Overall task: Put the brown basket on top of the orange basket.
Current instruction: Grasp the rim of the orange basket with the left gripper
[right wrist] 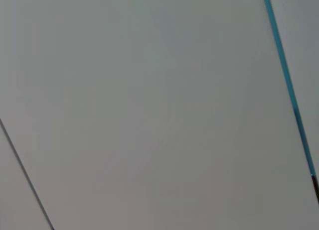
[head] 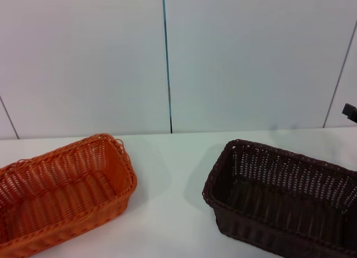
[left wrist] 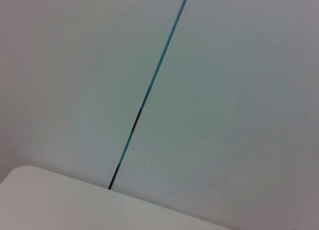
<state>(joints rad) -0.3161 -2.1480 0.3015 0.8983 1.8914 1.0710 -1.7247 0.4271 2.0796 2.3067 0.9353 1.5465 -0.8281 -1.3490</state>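
- The orange basket (head: 62, 194) sits on the left side of the white table (head: 167, 213), angled so one short end points toward the far wall and the rest runs off the near-left corner of the head view.
- The brown basket (head: 281, 199) is over on the right side of the same table, also angled, and its near-right part gets cut off by the frame edge.
- The two baskets are well apart, with a bare strip of table between them. Neither is stacked on the other; both are resting flat on the tabletop and both look empty inside.
- Behind the table there's a pale wall (head: 240, 57) made of panels, with a dark, bluish seam (head: 167, 62) running down roughly the middle.
- A small dark bit (head: 350, 110) pokes in at the far right edge of the head view, above the brown basket. It's probably part of the right arm, but too little shows to say.
- Left gripper: not visible anywhere. The left wrist view only shows the wall, the seam (left wrist: 149, 88) and a corner of the table (left wrist: 60, 202).
- Right gripper: same deal; the right wrist view is just wall panels and the seam (right wrist: 286, 75).
- So whether either gripper's jaws are apart or together can't be told.
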